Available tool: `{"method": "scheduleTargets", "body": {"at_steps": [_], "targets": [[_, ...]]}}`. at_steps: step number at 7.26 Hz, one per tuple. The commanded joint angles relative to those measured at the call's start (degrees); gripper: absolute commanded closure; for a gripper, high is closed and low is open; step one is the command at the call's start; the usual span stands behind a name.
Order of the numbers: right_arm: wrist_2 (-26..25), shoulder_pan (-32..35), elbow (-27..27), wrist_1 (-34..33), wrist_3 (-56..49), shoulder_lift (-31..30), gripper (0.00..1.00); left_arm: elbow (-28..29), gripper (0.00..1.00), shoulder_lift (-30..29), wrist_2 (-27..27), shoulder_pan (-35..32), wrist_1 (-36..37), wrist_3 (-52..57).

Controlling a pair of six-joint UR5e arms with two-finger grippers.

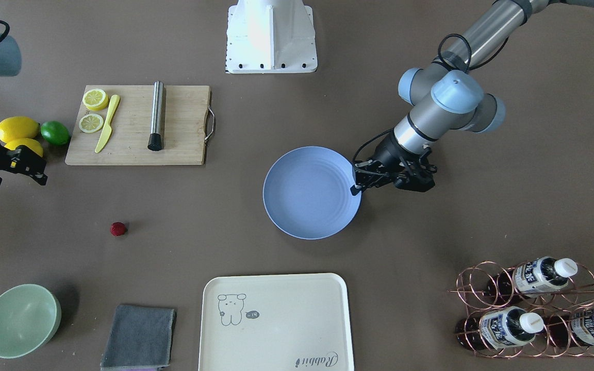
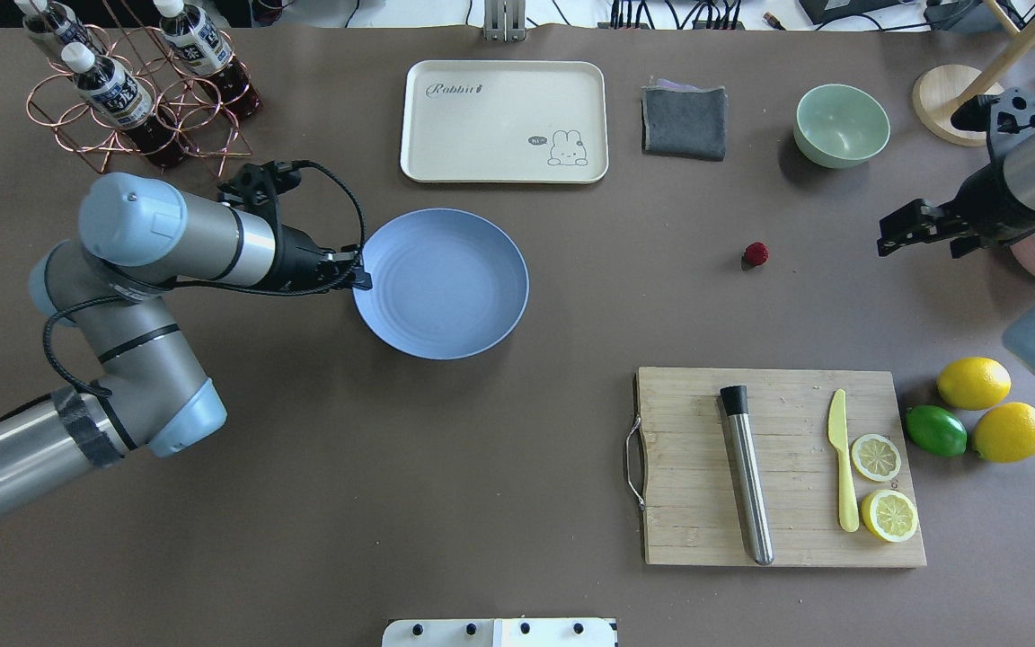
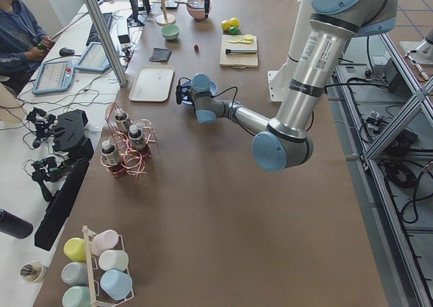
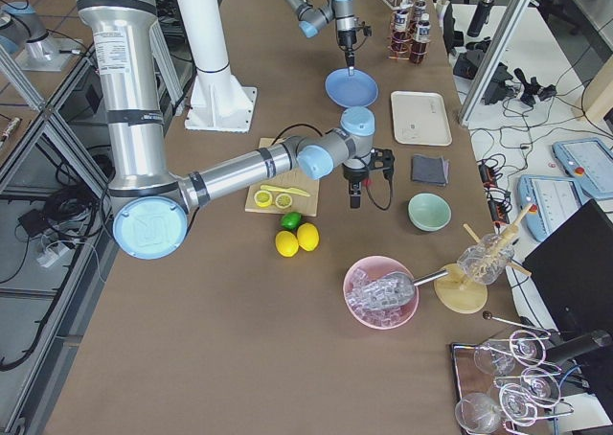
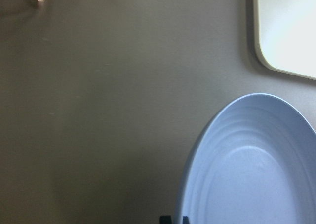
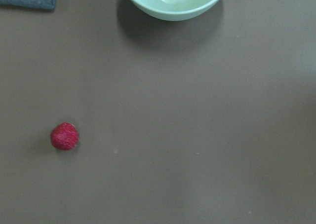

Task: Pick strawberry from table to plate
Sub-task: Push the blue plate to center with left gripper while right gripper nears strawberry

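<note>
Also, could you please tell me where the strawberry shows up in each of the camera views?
Front-facing: strawberry lower left.
Overhead: strawberry right of centre.
Exterior left: strawberry tiny, at the far end.
Exterior right: cannot make it out.
Left wrist: not in it.
Right wrist: strawberry lower left.
Landmark: the pale green bowl, near it.

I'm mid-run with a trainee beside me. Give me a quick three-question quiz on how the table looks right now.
1. True or false: the strawberry lies in the plate.
2. The left gripper has its tip at the edge of: A the plate, B the green bowl, C the tray.
3. How many whole lemons lie beside the lime?

Key: 1 false, it sits on the bare table; 2 A; 3 two.
</note>
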Motion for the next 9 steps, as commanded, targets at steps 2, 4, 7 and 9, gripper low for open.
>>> {"method": "scheduleTargets", "body": {"at_steps": [2, 4, 7, 9], "targets": [[-6.3, -7.2, -5.8, -0.1, 11.2, 9.8, 0.02, -0.2, 0.75, -3.8, 6.3, 6.5, 1.5, -4.0], [-9.7, -8.9, -7.6, -0.1, 10.3, 11.3, 0.00, -2.2, 0.02, -1.2, 6.2, 4.9, 1.5, -2.7], [-10.3, -9.0, -14.0, 0.3, 9.7, 15.1, 0.01, -11.5, 0.02, 13.1, -12.5, -13.8, 6.0, 17.1], [-10.2, -9.2, -17.3, 5.4, 9.7, 15.1, 0.01, -10.9, 0.02, 23.7, -23.6, -31.3, 10.8, 47.5]]}}
